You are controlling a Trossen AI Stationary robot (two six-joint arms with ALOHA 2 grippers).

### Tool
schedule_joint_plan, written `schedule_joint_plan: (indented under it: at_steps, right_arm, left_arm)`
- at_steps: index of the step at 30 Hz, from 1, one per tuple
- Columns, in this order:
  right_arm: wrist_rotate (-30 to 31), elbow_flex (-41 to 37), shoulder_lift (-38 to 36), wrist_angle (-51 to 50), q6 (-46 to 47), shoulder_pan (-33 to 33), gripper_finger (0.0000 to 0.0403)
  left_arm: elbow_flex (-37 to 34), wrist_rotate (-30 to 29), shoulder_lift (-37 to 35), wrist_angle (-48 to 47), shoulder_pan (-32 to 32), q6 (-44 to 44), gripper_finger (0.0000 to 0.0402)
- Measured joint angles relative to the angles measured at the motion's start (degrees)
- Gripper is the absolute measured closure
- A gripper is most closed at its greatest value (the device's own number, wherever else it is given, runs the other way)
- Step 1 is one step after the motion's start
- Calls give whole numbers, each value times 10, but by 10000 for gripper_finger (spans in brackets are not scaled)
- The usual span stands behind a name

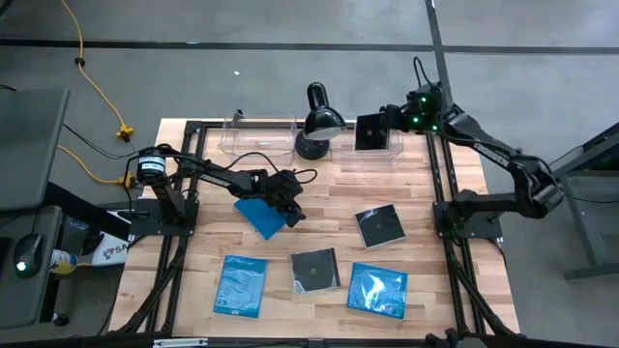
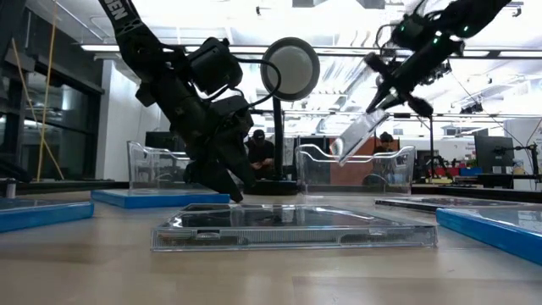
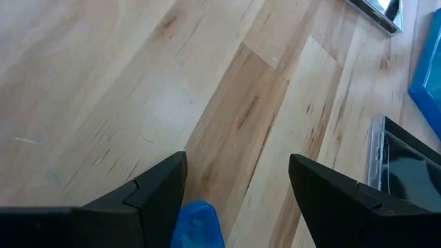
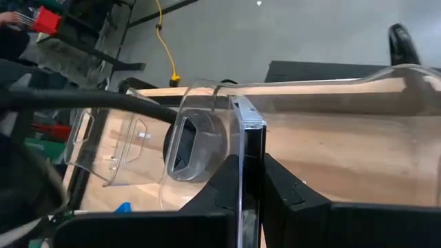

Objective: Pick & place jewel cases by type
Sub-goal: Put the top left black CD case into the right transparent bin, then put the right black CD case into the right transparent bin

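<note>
Over right bin (image 1: 372, 153) — right hand (image 1: 386, 119) grips dark case (image 1: 370, 130), tilted.

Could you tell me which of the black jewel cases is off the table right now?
The black jewel case gripped by the right pincer above the right-hand clear bin; the other two lie flat.

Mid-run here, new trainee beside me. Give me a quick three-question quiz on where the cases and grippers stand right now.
1. True or false: the right gripper holds a dark jewel case over the right clear bin.
2. How many blue jewel cases lie on the table? A) one B) two C) three
3. Which gripper stands open over a blue jewel case?

Key
1. True: it is shut on the case's edge, above that bin.
2. C: one under the left gripper, two along the near edge.
3. The left gripper, jaws apart, the case not yet gripped.
</note>
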Motion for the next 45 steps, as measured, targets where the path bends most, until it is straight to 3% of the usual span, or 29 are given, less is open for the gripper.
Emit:
schedule_joint_plan:
  at_steps: [15, 23, 38, 45]
  right_arm:
    - [-70, 0, 143, 93, 14, -2, 383]
    - [-71, 0, 135, 93, -45, -3, 329]
    - [-82, 0, 132, 101, -70, -28, 197]
    - [-131, 0, 98, 141, -62, -63, 179]
  left_arm:
    - [0, 5, 0, 0, 0, 3, 147]
    - [0, 11, 0, 0, 0, 3, 147]
    - [0, 12, 0, 0, 0, 2, 147]
    - [0, 14, 0, 0, 0, 2, 147]
